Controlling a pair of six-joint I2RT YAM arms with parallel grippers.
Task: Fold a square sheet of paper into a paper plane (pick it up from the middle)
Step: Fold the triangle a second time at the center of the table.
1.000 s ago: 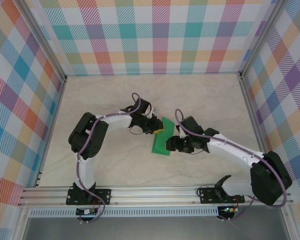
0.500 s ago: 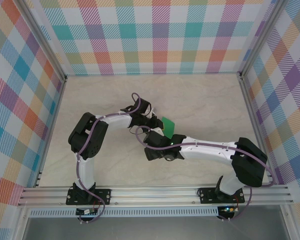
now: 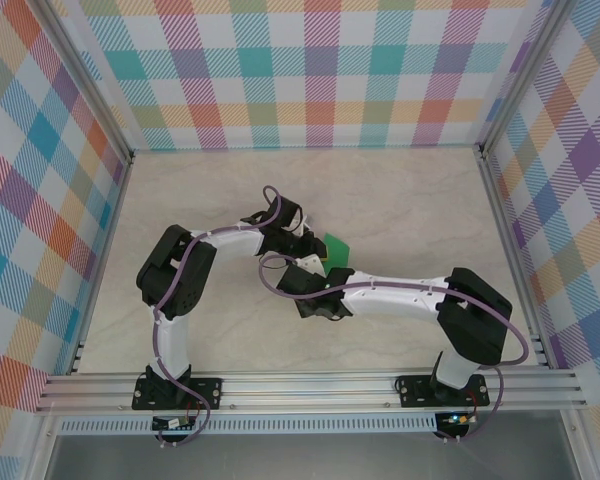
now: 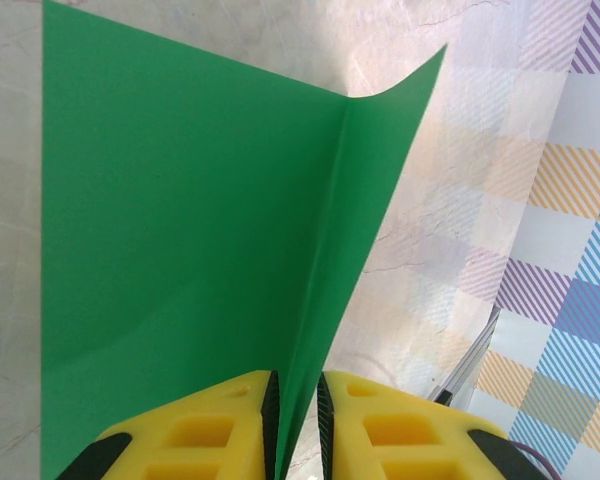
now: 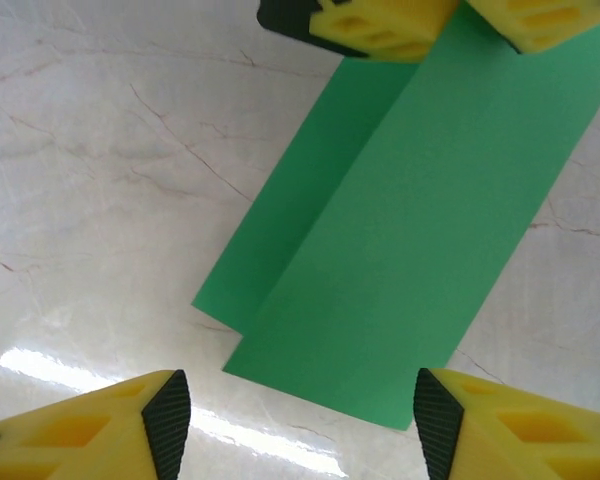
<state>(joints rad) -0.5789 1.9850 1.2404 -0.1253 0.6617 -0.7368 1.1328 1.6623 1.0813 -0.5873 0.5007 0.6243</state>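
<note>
The square sheet of paper (image 5: 420, 200) is bright green and folded lengthwise into a long doubled strip, its two layers slightly offset. No paper plane is in view. My left gripper (image 4: 298, 420) is partly open around the sheet's (image 4: 180, 220) crease, and the sheet fans out ahead of it. In the top view the left gripper (image 3: 308, 250) sits at the table's middle, with a green corner of the sheet (image 3: 336, 246) showing beside it. My right gripper (image 5: 300, 420) hovers open above the strip's near end, one finger on each side, touching nothing. From above, the right gripper (image 3: 315, 288) covers most of the sheet.
The marble tabletop (image 3: 200, 200) is bare around the arms. Checked walls (image 3: 320, 70) and metal frame posts (image 3: 505, 200) close in the back and both sides. The right arm (image 3: 410, 295) stretches across the near middle of the table.
The right arm has swung left from beside the sheet to over its near end, covering most of it from above. Its jaws kept the same opening. The left gripper stayed still.
</note>
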